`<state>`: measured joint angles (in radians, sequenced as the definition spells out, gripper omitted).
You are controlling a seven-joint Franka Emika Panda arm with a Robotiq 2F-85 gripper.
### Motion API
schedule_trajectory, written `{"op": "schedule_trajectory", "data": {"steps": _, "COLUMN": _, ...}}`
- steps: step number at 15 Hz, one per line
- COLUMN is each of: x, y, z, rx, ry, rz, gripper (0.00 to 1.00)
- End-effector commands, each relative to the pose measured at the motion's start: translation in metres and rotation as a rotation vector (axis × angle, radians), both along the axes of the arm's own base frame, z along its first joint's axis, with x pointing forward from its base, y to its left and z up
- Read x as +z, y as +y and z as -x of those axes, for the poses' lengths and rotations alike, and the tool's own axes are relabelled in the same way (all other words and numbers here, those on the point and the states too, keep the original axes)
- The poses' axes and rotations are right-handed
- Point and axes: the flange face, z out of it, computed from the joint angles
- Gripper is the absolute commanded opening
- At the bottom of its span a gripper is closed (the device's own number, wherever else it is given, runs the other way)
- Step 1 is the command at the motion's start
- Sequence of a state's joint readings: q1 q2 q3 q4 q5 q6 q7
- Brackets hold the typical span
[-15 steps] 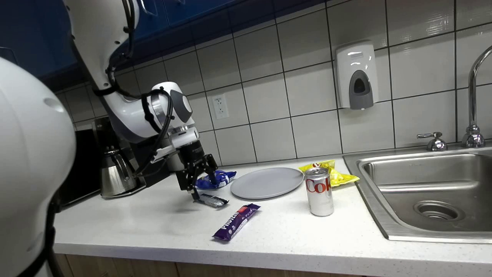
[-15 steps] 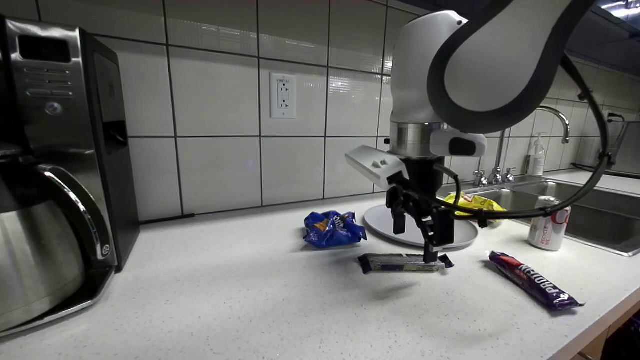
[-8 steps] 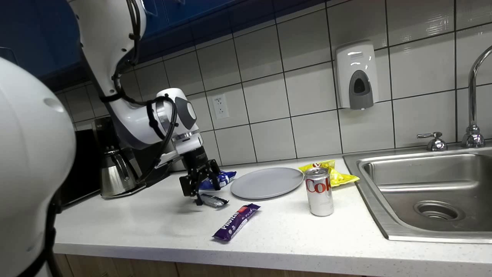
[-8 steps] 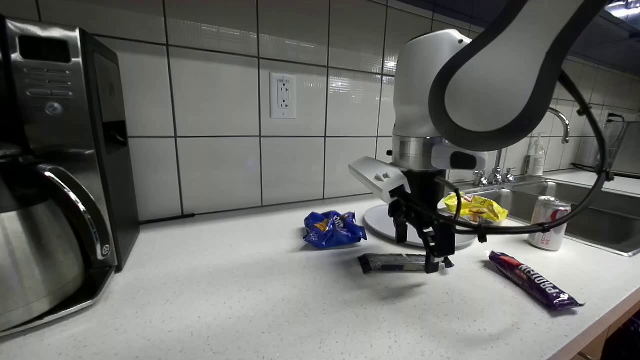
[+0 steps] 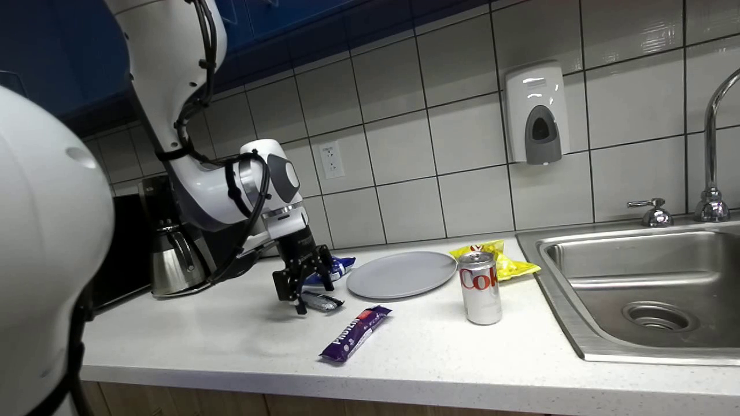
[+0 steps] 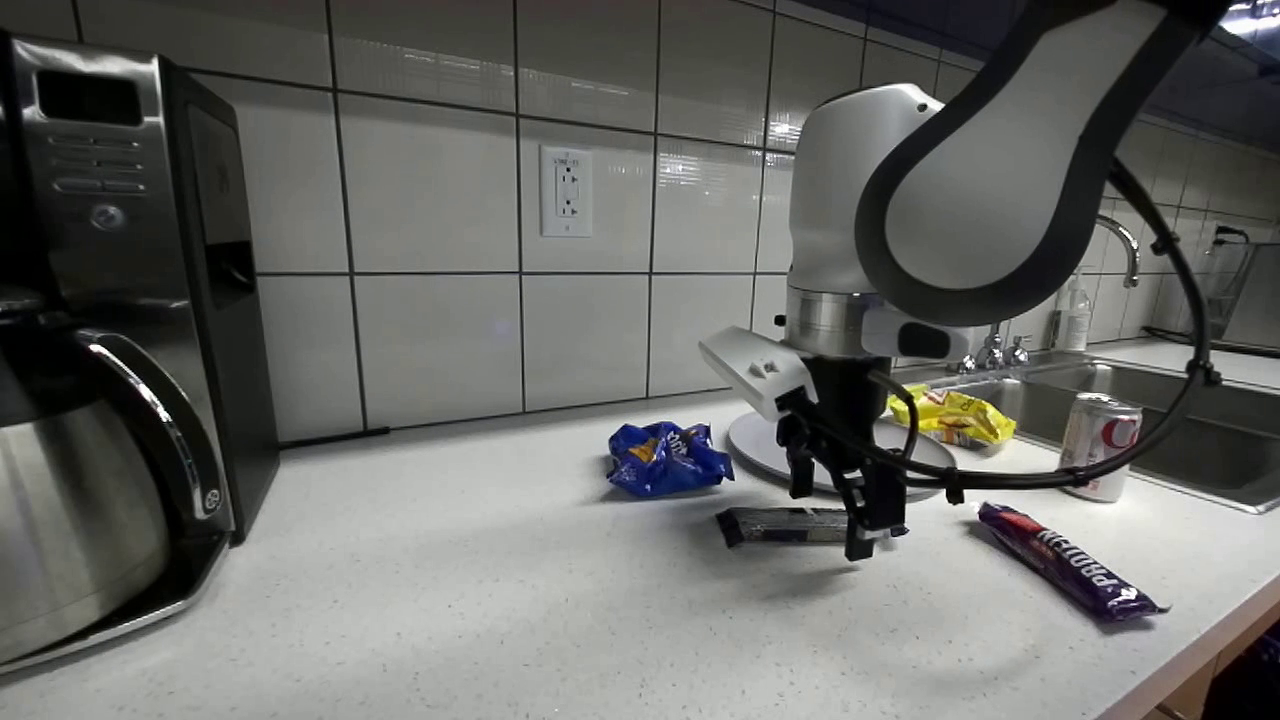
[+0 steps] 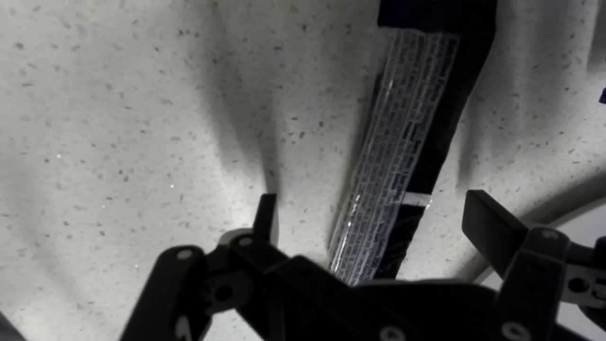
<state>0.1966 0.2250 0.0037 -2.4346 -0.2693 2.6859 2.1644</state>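
In the wrist view, the speckled white countertop (image 7: 118, 142) spreads left of the black two-fingered gripper (image 7: 373, 208), whose jaws stand wide apart; the long, dark, foil-wrapped bar (image 7: 395, 156) lies between them, touching neither, and the round grey plate (image 7: 584, 222) shows beyond the right-hand jaw. The bar is probably light, fairly stiff and slick, best taken across its middle

Two wrapped bars (image 6: 785, 525) (image 6: 1066, 561), two snack bags (image 6: 668, 462) (image 6: 958, 415), one can (image 5: 481, 297), one plate (image 5: 402, 276).
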Motion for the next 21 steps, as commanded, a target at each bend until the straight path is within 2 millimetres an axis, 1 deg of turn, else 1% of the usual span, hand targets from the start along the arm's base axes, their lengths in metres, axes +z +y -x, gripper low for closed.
{"op": "schedule_trajectory", "data": {"steps": 1, "x": 0.005, "y": 0.001, "z": -0.003, "rx": -0.010, "ry": -0.012, "rz": -0.024, "gripper": 1.00}}
{"op": "schedule_trajectory", "data": {"steps": 9, "x": 0.009, "y": 0.001, "z": -0.007, "rx": -0.024, "ry": -0.022, "rz": -0.028, "gripper": 1.00}}
{"op": "schedule_trajectory", "data": {"steps": 10, "x": 0.009, "y": 0.002, "z": -0.008, "rx": -0.023, "ry": -0.025, "rz": -0.029, "gripper": 0.75}}
{"op": "schedule_trajectory", "data": {"steps": 11, "x": 0.009, "y": 0.002, "z": -0.008, "rx": -0.020, "ry": -0.027, "rz": -0.031, "gripper": 0.72}}
{"op": "schedule_trajectory", "data": {"steps": 12, "x": 0.010, "y": 0.003, "z": -0.008, "rx": -0.018, "ry": -0.029, "rz": -0.032, "gripper": 0.66}}
{"op": "schedule_trajectory", "data": {"steps": 13, "x": 0.010, "y": 0.003, "z": -0.009, "rx": -0.016, "ry": -0.033, "rz": -0.032, "gripper": 0.56}}
{"op": "schedule_trajectory", "data": {"steps": 15, "x": 0.012, "y": 0.003, "z": -0.010, "rx": -0.015, "ry": -0.039, "rz": -0.033, "gripper": 0.40}}
{"op": "schedule_trajectory", "data": {"steps": 17, "x": 0.013, "y": 0.003, "z": -0.011, "rx": -0.016, "ry": -0.043, "rz": -0.034, "gripper": 0.27}}
{"op": "schedule_trajectory", "data": {"steps": 19, "x": 0.014, "y": 0.003, "z": -0.011, "rx": -0.018, "ry": -0.042, "rz": -0.034, "gripper": 0.10}}
{"op": "schedule_trajectory", "data": {"steps": 20, "x": 0.014, "y": 0.003, "z": -0.011, "rx": -0.019, "ry": -0.038, "rz": -0.036, "gripper": 0.05}}
{"op": "schedule_trajectory", "data": {"steps": 21, "x": 0.015, "y": 0.003, "z": -0.010, "rx": -0.018, "ry": -0.035, "rz": -0.032, "gripper": 0.08}}
